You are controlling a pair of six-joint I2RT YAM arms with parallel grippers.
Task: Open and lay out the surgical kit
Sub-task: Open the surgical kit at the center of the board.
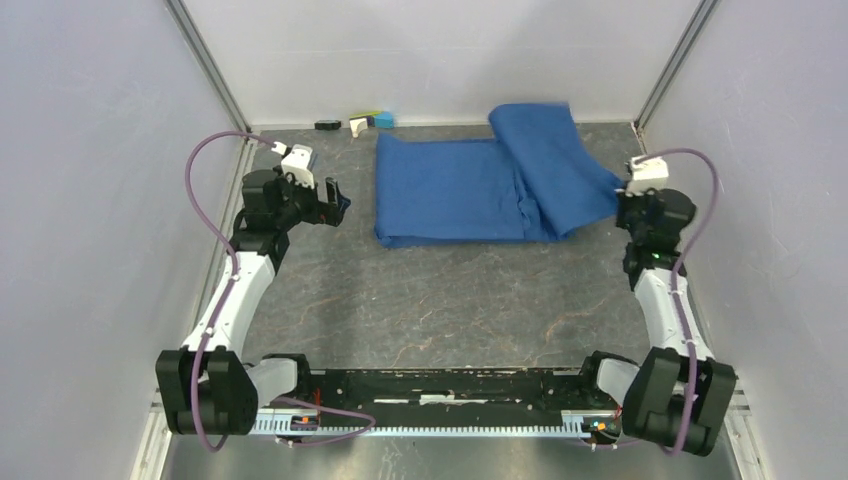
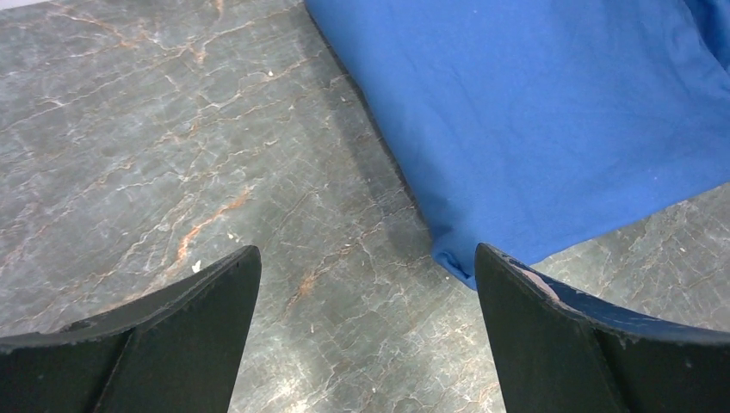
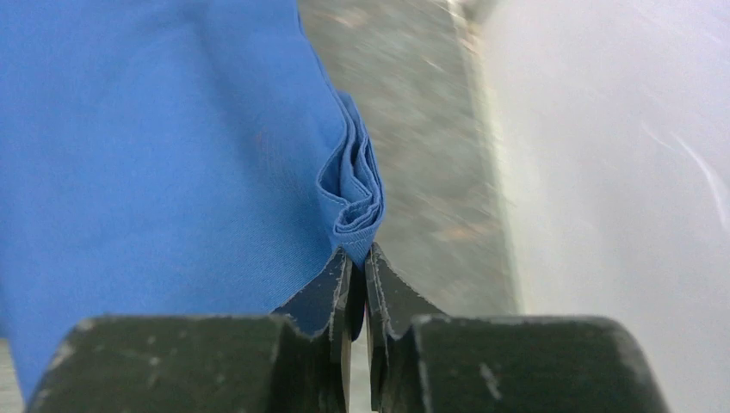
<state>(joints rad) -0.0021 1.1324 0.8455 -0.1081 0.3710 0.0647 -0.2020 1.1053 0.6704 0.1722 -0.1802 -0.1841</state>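
While right gripper point(image 3: 360, 258) clamps folded right flap of blue cloth wrap point(image 1: 450, 190), far centre of table point(image 1: 440, 300), we note long axis left-right; left gripper point(image 2: 366, 254), jaws apart, nearer left corner.

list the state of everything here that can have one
blue cloth wrap: folded shut, nothing inside showing, right flap lifted
right gripper: shut, pinching a bunched fold of the wrap's edge
left gripper: open, empty, over the table beside the wrap's corner
small items: lying loose at the table's far edge, too small to identify
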